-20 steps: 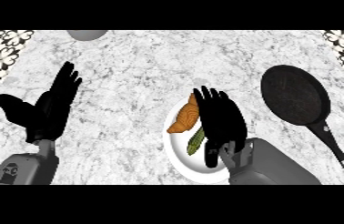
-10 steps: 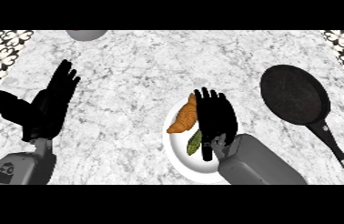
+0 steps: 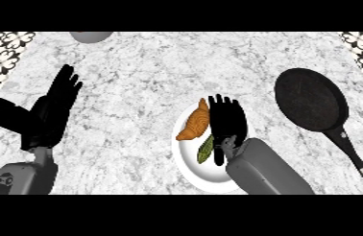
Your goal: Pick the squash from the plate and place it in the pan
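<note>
A white plate (image 3: 191, 169) lies on the marble counter near the front, with an orange croissant-shaped pastry (image 3: 195, 125) and a small green squash (image 3: 205, 149) on it. My right hand (image 3: 228, 119) hovers over the plate's right part, fingers straight and pointing away from me, just right of the pastry and above the squash. It holds nothing. The black pan (image 3: 310, 100) sits at the right, its handle (image 3: 349, 147) running toward the front edge. My left hand (image 3: 50, 109) rests open at the left, fingers up.
A grey round object (image 3: 90, 36) shows at the back left edge. Patterned tile (image 3: 13, 51) borders the far left and the far right corner. Bare marble stretches between the plate and the pan.
My right hand has moved a little away from me and slightly left, now lower over the plate. The left hand has barely moved.
</note>
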Tool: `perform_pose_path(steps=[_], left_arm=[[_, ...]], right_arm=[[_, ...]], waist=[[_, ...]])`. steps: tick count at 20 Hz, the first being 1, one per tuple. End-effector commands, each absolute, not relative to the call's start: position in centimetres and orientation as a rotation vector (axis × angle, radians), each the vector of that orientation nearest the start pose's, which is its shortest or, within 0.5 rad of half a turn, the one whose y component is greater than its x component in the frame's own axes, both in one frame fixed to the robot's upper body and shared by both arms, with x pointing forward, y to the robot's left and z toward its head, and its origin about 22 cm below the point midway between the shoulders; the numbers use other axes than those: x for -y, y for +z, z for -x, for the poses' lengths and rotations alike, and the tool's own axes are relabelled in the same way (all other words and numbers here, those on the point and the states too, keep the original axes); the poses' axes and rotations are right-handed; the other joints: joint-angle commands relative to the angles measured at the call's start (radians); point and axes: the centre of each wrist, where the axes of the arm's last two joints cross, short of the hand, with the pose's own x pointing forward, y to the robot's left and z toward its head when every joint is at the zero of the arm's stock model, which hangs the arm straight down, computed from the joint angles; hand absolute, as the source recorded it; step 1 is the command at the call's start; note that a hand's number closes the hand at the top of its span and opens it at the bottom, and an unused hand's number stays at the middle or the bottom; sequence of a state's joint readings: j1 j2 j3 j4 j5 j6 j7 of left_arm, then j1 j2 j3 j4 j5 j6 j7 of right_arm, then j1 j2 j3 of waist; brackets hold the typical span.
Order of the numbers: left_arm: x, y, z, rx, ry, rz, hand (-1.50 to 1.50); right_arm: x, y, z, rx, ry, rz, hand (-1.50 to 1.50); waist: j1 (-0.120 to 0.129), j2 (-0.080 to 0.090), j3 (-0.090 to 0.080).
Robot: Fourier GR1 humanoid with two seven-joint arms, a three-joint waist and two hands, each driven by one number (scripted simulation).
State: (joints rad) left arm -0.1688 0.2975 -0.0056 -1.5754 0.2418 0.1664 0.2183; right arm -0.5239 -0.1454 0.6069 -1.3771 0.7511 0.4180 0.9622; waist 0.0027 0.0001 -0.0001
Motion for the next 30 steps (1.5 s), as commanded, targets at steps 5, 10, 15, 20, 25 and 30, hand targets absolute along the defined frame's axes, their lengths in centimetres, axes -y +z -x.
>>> perform_pose_path(steps=[5, 10, 15, 20, 25, 30], left_arm=[[-27.7, 6.0, -29.7, 1.514, 0.054, -0.100, 0.00], [-26.5, 5.9, -28.2, 1.526, 0.046, -0.101, 0.00], [-27.4, 5.8, -28.9, 1.526, 0.042, -0.094, 0.00], [-27.7, 5.3, -28.0, 1.510, 0.049, -0.093, 0.00], [-27.2, 5.1, -26.8, 1.510, 0.037, -0.091, 0.00], [-27.0, 5.3, -29.2, 1.517, 0.052, -0.094, 0.00]], right_arm=[[7.0, 3.3, -30.4, 0.775, 1.298, 0.876, -1.50], [8.9, 3.8, -33.7, 0.758, 1.278, 0.836, -1.50], [8.0, 1.4, -32.2, 0.850, 1.370, 0.811, 1.50], [8.3, -0.2, -32.0, 0.873, 1.353, 0.817, 1.50], [8.8, 0.2, -31.7, 0.914, 1.303, 0.801, 1.50], [8.3, 2.1, -30.4, 1.035, 1.256, 0.931, 1.50]], waist=[[-0.001, 0.001, 0.000], [0.004, 0.002, 0.000], [0.004, 0.002, 0.000], [0.002, 0.001, 0.000], [0.001, 0.000, 0.000], [-0.007, 0.000, 0.000]])
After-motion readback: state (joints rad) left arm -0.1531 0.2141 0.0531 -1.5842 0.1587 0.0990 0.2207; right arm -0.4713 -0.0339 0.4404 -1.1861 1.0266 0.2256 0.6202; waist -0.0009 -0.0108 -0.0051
